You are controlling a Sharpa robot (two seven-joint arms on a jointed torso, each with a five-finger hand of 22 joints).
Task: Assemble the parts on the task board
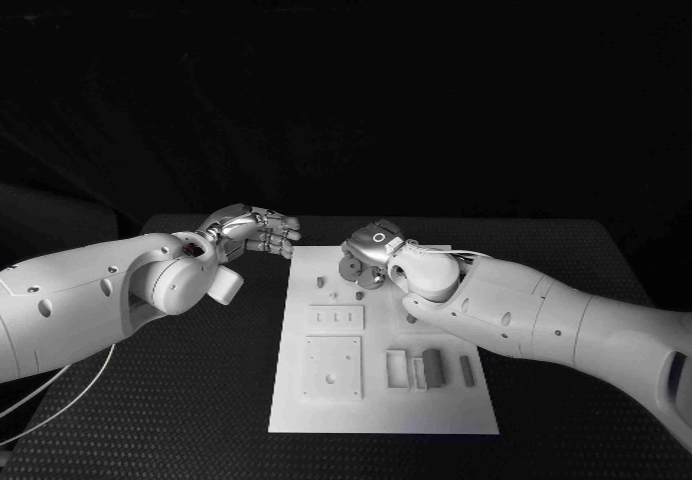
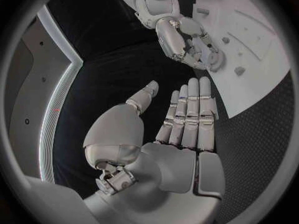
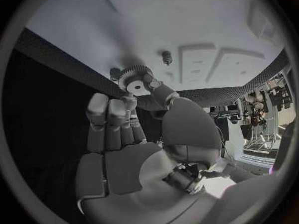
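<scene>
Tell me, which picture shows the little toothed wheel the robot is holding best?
The right wrist view. There the gear sits close up, its teeth and centre hole clear, pinched by the right hand near the task board. The left wrist view shows it smaller, partly behind fingers. In the head view most of it shows.

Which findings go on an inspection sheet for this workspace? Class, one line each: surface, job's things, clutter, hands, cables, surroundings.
Surface: black table, textured.
Job's things: white board mid-table, with raised plates, blocks and small pegs; a gear over its far end, in the right hand.
Clutter: nothing seen.
Hands: left hand open, fingers straight, beside the board's far left corner; right hand pinches the gear.
Cables: pale cable looping under the left arm.
Surroundings: dark.
</scene>
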